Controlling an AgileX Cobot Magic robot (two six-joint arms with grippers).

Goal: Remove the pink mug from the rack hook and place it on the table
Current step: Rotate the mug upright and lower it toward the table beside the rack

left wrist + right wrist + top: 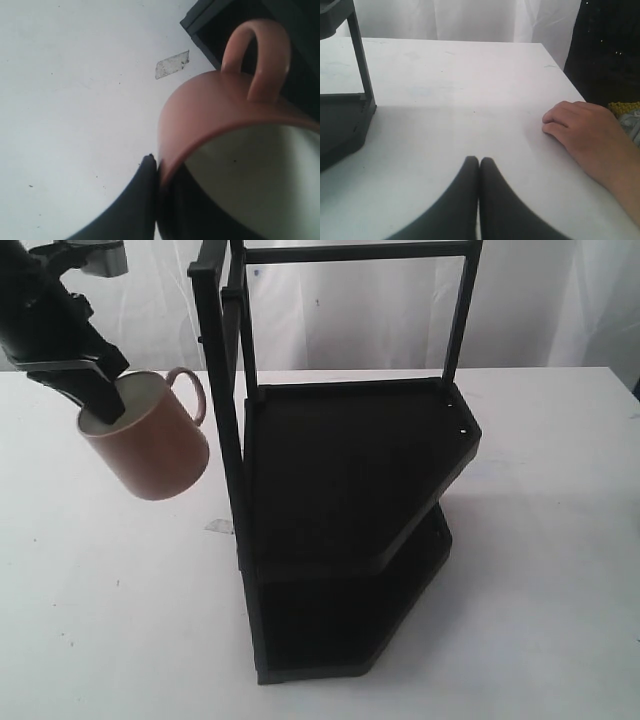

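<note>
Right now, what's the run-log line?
left gripper: shut on pink mug rim | mug: tilted, off rack, over table | right gripper: shut, empty | person's hand: on table

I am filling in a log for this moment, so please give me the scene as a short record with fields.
pink mug: off the rack, tilted, handle toward the rack
left gripper: shut on the mug rim, one finger inside
right gripper: shut, empty, over the table
person's hand: resting on the table near the right gripper
</note>
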